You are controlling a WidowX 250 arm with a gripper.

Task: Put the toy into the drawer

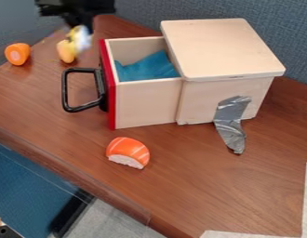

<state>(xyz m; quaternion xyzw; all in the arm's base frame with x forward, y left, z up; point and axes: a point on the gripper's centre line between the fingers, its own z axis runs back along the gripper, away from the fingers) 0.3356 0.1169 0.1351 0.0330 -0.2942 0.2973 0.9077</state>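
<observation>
An office-like place: blue-grey fabric partition panels [286, 32] stand behind a wood-grain desktop [199, 186], with grey flooring [122, 221] below.

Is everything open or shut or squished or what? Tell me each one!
Drawer: open
Blue cloth: rumpled, in the drawer
Silver tape: stuck on the box
Sushi toy: lying on the table
Blurry toy: right by the end effector

We look down at a slant from above the near side of the table [181, 190], facing across it toward the partition [134, 11]. We sit close enough to see over the box [221, 46], into its open drawer [146, 104], and down to the floor [118, 221].
</observation>
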